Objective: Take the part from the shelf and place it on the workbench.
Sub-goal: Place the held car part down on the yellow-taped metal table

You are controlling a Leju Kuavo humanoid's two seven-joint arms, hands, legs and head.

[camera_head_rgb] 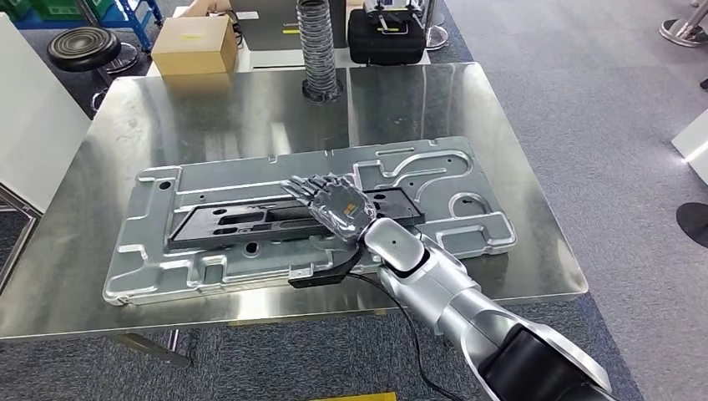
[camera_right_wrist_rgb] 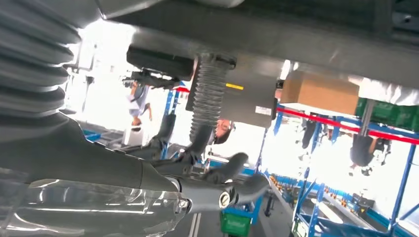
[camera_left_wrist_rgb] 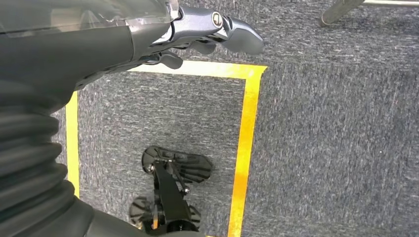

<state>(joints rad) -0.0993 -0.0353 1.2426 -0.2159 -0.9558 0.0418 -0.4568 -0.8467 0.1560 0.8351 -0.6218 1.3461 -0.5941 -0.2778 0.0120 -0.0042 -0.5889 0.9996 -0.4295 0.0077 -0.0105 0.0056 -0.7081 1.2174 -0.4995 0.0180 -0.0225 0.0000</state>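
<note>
The part [camera_head_rgb: 309,219], a large grey stamped metal panel with a black insert along its middle, lies flat on the steel counter [camera_head_rgb: 108,125], set at a slight angle, its long side running across the counter. Its near edge sits close to the counter's front edge.

The right hand [camera_head_rgb: 338,203] reaches in from the lower right on its silver arm and is over the middle of the part, above the right end of the black insert. Its fingers [camera_head_rgb: 321,185] are apart, stretched out and pointing toward the far left, holding nothing. Whether the palm touches the panel or hangs just above it cannot be told. In the right wrist view the right hand's fingers [camera_right_wrist_rgb: 237,187] also stand spread with nothing between them, above the counter's metal surface.

The left hand [camera_left_wrist_rgb: 197,34] hangs at the robot's side over grey carpet [camera_left_wrist_rgb: 336,123] marked with yellow tape [camera_left_wrist_rgb: 244,148]. Its fingers [camera_left_wrist_rgb: 242,37] are loosely extended and hold nothing.

At the counter's far edge a ribbed grey hose [camera_head_rgb: 317,46] stands upright. Behind the counter sit a cardboard box [camera_head_rgb: 194,46] and a black case [camera_head_rgb: 386,38], and a black stool [camera_head_rgb: 83,46] stands on the floor at the far left. A black cable [camera_head_rgb: 401,313] runs from the right wrist down past the counter's front edge.
</note>
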